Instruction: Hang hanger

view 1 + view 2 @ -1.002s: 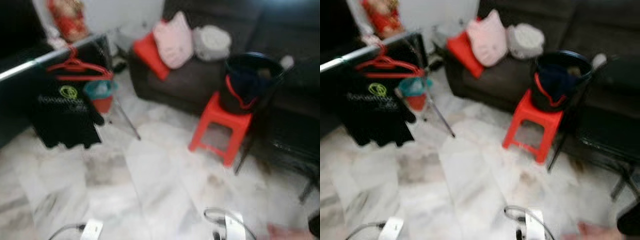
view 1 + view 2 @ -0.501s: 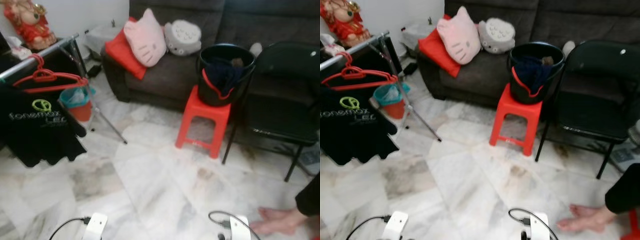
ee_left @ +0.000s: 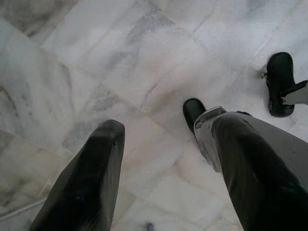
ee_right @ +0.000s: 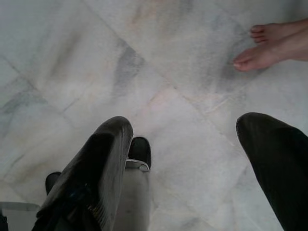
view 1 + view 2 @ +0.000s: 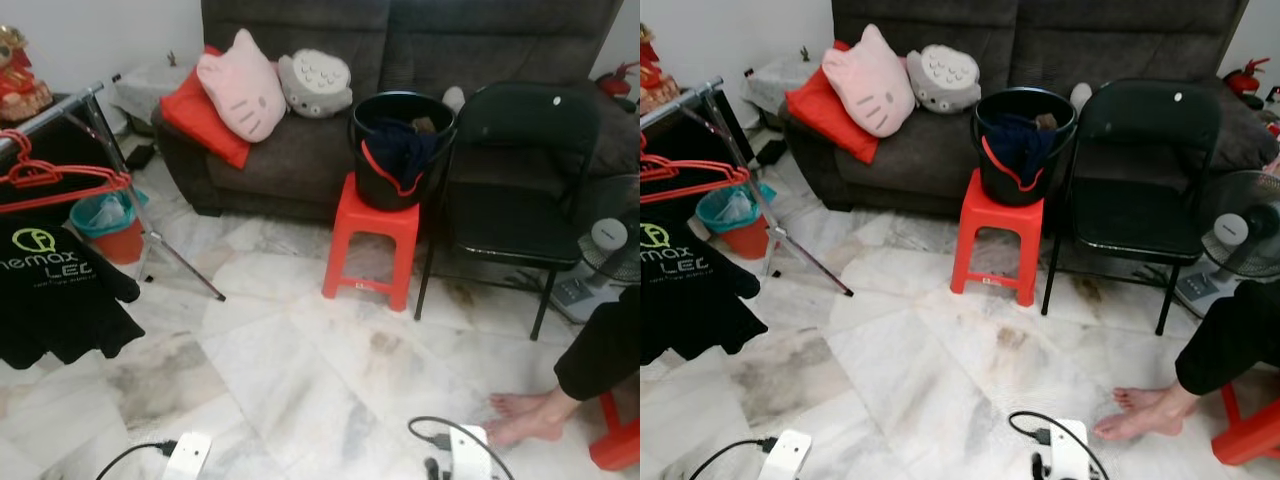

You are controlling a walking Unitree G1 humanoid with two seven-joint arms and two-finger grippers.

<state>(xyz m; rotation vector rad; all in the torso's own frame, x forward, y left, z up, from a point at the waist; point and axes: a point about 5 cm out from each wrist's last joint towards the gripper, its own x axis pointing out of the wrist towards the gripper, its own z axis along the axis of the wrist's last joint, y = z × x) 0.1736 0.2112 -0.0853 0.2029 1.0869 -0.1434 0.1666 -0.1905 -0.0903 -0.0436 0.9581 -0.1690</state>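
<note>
The whole picture has slid since half a second ago, so the camera has turned to the right. The things in the room have not moved. The red hanger now sits at the far left edge. It hangs on the silver rail of the clothes rack, above a black shirt with white letters and a green logo. The folding chair is now fully in the picture, and a fan has come into sight beside it.

A black bucket stands on a red stool, right by the chair and in front of the dark sofa. A pink cat pillow leans on the sofa.

A person's bare feet rest on the marble floor at the right.

The left gripper points down at the floor with its fingers spread apart and nothing between them. Its view shows the robot's black feet. The right gripper is also spread wide and empty, and its view shows the person's feet.
</note>
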